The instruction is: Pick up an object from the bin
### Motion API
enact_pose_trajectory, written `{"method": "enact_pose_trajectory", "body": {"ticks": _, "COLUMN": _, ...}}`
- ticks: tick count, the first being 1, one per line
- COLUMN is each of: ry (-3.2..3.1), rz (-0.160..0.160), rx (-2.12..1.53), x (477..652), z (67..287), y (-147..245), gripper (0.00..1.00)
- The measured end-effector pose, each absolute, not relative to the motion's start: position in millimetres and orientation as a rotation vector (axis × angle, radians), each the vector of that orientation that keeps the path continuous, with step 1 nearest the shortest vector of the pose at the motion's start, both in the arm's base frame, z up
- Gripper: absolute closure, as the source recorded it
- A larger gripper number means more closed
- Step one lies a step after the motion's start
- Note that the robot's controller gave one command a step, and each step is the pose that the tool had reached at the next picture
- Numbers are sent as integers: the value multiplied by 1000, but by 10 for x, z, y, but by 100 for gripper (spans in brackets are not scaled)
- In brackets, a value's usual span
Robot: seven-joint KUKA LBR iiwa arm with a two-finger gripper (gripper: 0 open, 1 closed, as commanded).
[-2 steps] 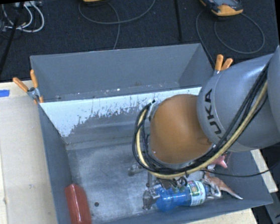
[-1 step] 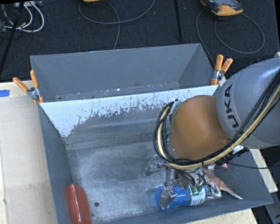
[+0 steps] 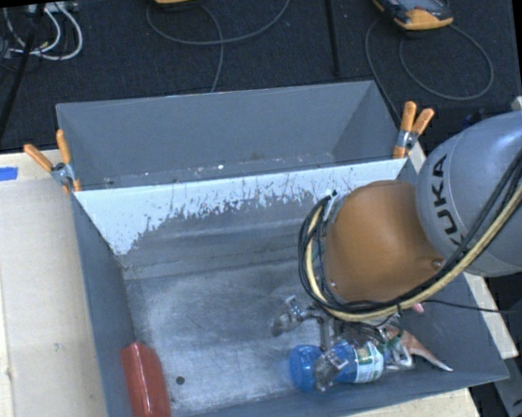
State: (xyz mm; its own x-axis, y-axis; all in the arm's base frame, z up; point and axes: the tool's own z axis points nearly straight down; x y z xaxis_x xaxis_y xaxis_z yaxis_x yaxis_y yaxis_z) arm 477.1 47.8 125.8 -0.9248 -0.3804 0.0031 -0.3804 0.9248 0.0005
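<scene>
**Gripper down at blue bottle, front right of bin**

Nearest the lens: orange-brown domed wrist cover [image 3: 378, 240] on the grey KUKA arm [image 3: 487, 203], looped by black and yellow cables [image 3: 318, 271], masking most of the tool beneath. Below its lower edge, gripper [image 3: 342, 346] low in the grey metal bin [image 3: 201, 257], right on top of a blue rounded plastic bottle with a pale label [image 3: 307, 369], on its side near the front wall, right of centre.

Gripper opening: cannot tell. No way to confirm a hold on the bottle.

Judged step: descent or closing at the bottle, lift not yet begun.

Next move, as a guess: squeeze across the bottle's body, then raise straight up, clear of the front wall. Round smooth plastic, likely to roll or slip.

Just right of the bottle: pink pointed piece [image 3: 428, 354], partly covered, kind unclear. Left of the cover: small metallic bits [image 3: 291, 317], tool part or loose item, undecided. Well apart, front left corner: red stubby cylinder [image 3: 145, 382].
</scene>
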Motion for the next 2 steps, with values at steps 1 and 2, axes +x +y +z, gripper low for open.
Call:
{"method": "enact_pose_trajectory", "body": {"ticks": 1, "ry": -3138, "rz": -3, "rx": 326, "x": 4786, "z": 748, "y": -163, "gripper": 0}}
{"method": "enact_pose_trajectory", "body": {"ticks": 2, "ry": -3123, "rz": 3, "rx": 561, "x": 4794, "z": 725, "y": -279, "gripper": 100}}
